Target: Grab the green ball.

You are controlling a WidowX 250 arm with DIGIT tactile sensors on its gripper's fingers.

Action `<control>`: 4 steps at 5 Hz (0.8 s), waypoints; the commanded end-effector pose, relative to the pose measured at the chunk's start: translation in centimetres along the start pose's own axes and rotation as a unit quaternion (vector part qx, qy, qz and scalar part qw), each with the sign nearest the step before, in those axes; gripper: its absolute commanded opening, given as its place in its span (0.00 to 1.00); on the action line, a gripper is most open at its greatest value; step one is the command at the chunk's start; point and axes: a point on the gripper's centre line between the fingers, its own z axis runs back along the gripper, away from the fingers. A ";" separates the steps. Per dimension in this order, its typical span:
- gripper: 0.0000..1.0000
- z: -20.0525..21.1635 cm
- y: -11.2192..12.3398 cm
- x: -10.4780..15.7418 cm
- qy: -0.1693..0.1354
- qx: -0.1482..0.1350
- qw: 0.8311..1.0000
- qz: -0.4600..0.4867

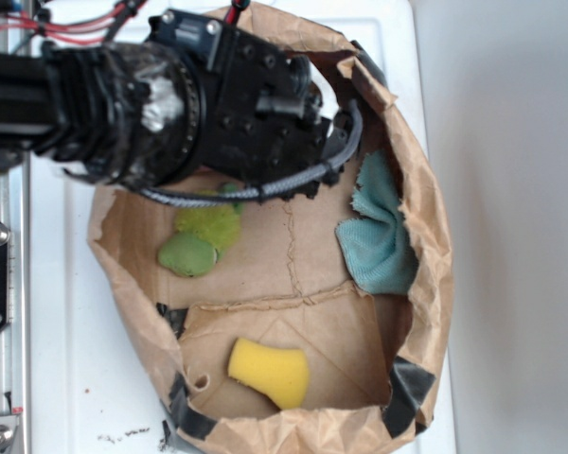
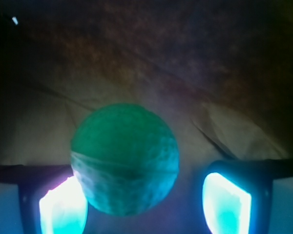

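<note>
Two pictures show this moment, one from outside and one from the wrist. In the outside view a brown paper bag [image 1: 426,236], cut low and taped with black tape at its corners, lies on the white bench [image 1: 76,369]. The black robot arm [image 1: 170,104] reaches in from the left edge and covers the far-left part of the bag. Inside the bag, a fuzzy lime-green plush toy [image 1: 204,236] lies just under the arm. A light blue-green cloth [image 1: 379,236] lies crumpled against the right wall of the bag. A yellow sponge [image 1: 270,372] rests near the front edge of the bag, well apart from the other two.

The green ball [image 2: 125,160] shows only in the wrist view, because the arm hides it in the outside view. There it sits on the paper bottom of the bag, between the two fingers [image 2: 227,202] of the hand [image 2: 145,207]. The fingers glow blue-white at the bottom of this picture. The hand is open wide. The left finger is at the edge of the ball, and I cannot tell if it touches. A clear gap separates the right finger from the ball, so the hand has no hold of it.
</note>
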 end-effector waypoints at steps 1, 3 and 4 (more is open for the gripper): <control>0.00 0.6 -1.5 2.5 -0.002 -0.008 1.000 0.019; 0.00 0.7 -2.7 2.7 -0.010 -0.009 1.000 0.003; 0.00 1.8 -3.6 2.7 0.013 -0.021 0.999 -0.042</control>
